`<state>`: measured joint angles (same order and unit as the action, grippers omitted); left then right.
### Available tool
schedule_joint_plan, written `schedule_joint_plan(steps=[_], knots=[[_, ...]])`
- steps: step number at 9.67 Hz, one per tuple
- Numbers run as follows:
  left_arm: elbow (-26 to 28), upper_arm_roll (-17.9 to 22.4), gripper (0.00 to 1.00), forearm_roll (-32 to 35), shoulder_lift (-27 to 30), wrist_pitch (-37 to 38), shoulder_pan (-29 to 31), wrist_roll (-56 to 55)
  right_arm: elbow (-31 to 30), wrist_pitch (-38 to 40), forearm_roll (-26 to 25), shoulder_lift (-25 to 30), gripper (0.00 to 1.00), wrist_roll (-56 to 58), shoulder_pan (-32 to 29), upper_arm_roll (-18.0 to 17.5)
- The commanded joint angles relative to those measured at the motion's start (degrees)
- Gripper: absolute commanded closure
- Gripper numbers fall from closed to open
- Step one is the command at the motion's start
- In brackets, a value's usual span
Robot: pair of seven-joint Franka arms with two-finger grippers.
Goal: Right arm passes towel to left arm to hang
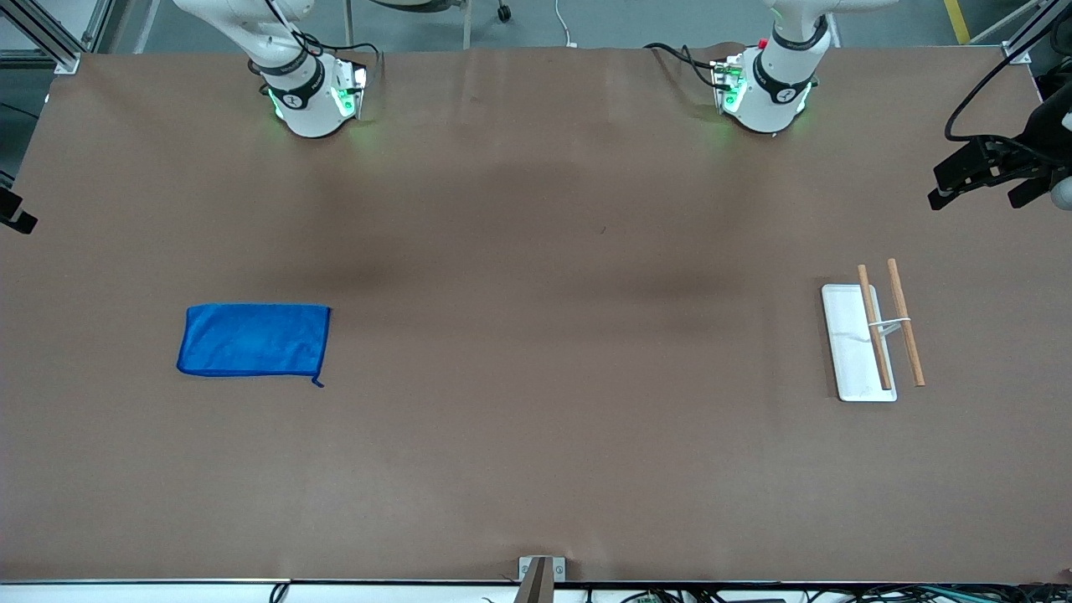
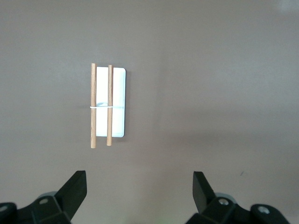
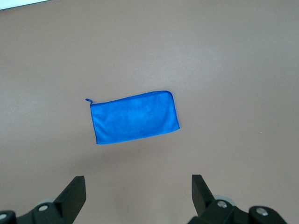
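Step 1, pickup, not begun: towel (image 1: 254, 340) lies flat on the counter (image 1: 536, 435). Right claw (image 3: 138, 198) and left claw (image 2: 139, 198) hang released above; the right must descend and grasp the towel's edge.

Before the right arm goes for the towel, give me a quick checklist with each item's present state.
1. Towel lies flat, alone on the table, toward the right arm's end: ok.
2. Towel's corner loop shows free: ok.
3. Right hand open and empty, high over the table, towel in its view: ok.
4. Left hand open and empty, waiting high over the table: ok.
5. White tray with two wooden bars stands toward the left arm's end, nothing on the bars: ok.
6. Whether the bars are firmly fixed: cannot tell.
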<state>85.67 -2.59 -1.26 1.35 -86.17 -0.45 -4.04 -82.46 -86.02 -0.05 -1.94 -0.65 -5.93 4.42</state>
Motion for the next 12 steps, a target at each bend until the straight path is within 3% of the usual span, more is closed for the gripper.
schedule_joint_plan(steps=[1,5,7,9,12], knots=[[1.61,-0.04,0.00,-0.06,-0.29,0.21,0.18,0.79,0.11,0.50,0.84,0.45,0.00,-0.23,-0.13,0.24],[1.61,-0.04,0.00,0.03,-0.38,0.21,0.27,0.97,0.11,0.50,0.66,0.28,0.00,-0.14,0.31,0.24],[1.61,-0.04,0.00,0.03,-0.47,0.21,0.27,0.88,-1.20,1.11,0.14,-0.34,0.00,7.80,1.18,-0.20],[1.34,-0.04,0.00,-0.24,-0.56,0.12,0.44,1.23,-6.98,-2.90,0.22,-2.26,0.00,7.33,1.45,-0.98],[-0.93,-0.04,0.00,-0.24,-1.26,0.12,0.71,0.10,-25.14,-22.81,-0.04,-3.67,0.00,7.68,3.20,-1.78]])
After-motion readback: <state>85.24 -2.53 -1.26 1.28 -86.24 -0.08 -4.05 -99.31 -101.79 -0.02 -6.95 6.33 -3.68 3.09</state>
